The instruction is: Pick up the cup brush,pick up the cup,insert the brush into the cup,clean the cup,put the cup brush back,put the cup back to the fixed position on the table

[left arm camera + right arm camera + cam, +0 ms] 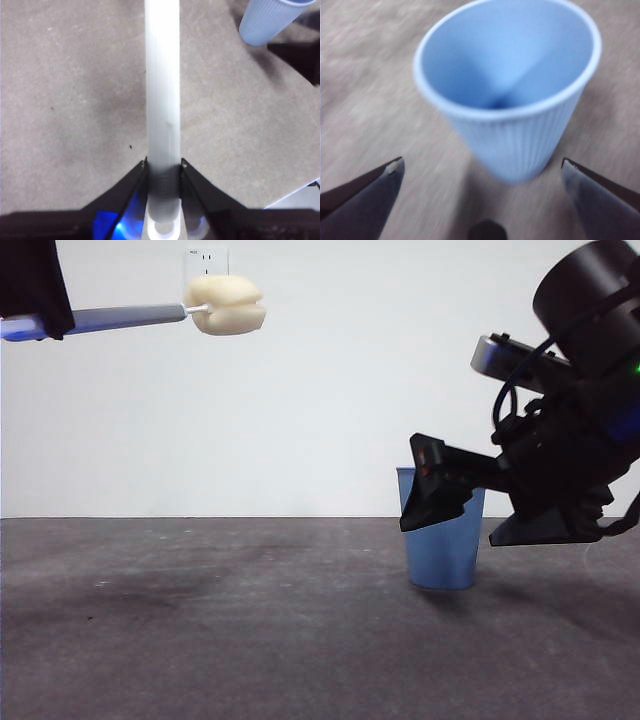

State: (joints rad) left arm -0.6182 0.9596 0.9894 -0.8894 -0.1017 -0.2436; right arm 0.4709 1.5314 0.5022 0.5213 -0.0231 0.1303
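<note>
The cup brush (150, 316) hangs level high at the left, its cream sponge head (226, 305) pointing right. My left gripper (163, 165) is shut on its grey handle (162, 90), well above the table (250, 620). The blue ribbed cup (444, 540) stands upright on the table at the right. My right gripper (432, 500) reaches in from the right at the cup's rim height. Seen from the right wrist, the cup (510, 100) sits just ahead of that open gripper (482, 170), whose jaws spread wider than the cup and do not touch it.
A white wall with a socket (206, 262) stands behind the table. The right arm's bulky dark body (580, 420) fills the upper right. The cup (267, 20) also shows from the left wrist, off to one side of the handle.
</note>
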